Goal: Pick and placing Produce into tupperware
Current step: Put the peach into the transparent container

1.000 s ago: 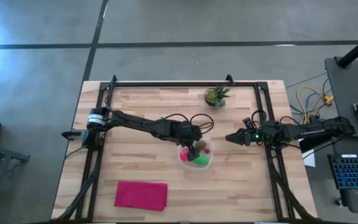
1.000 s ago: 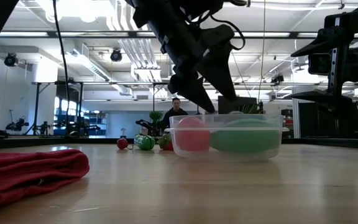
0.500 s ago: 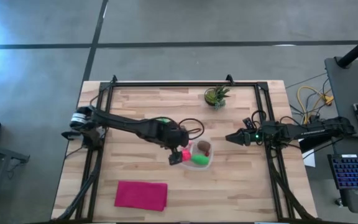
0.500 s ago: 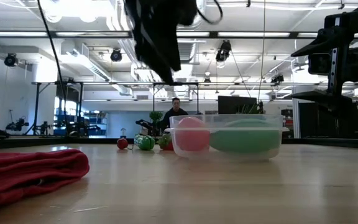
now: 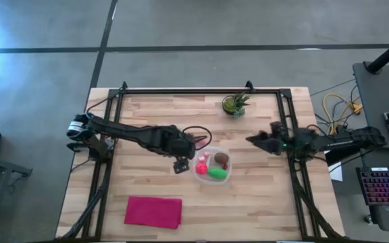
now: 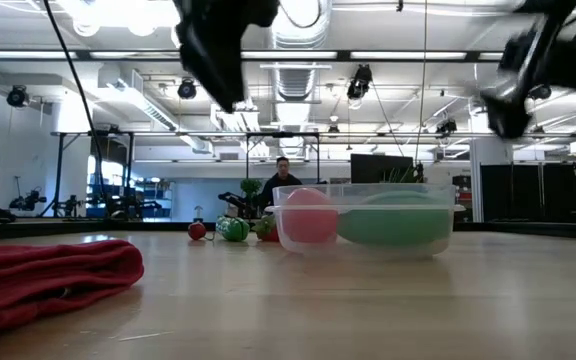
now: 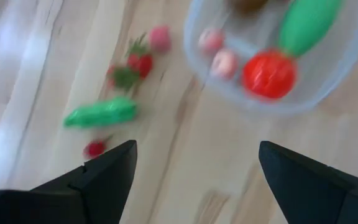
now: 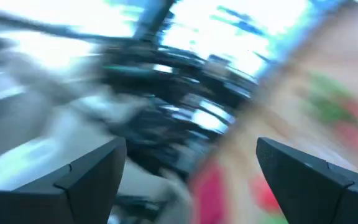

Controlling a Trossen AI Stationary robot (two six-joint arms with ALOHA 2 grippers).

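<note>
The clear tupperware stands on the table's middle and also shows in the low view. It holds a green oblong piece, a red one, small pink ones and a brown one. Loose produce lies on the wood to its far left: a green oblong, small red pieces and a pink one. My left gripper hangs open above the table just left of the tupperware, holding nothing. My right gripper hovers open to the tupperware's right.
A potted green plant stands near the far edge. A flat magenta cloth lies near the near edge, left of centre. Black frame rails run along the table's left, right and far sides. Bare wood lies between cloth and tupperware.
My left gripper has drawn back from above the tupperware toward the table's left and now hangs beside it. The brown piece that the gripper covered now shows in the tupperware. My right gripper has risen and tilted up; its view is blurred by the motion.
</note>
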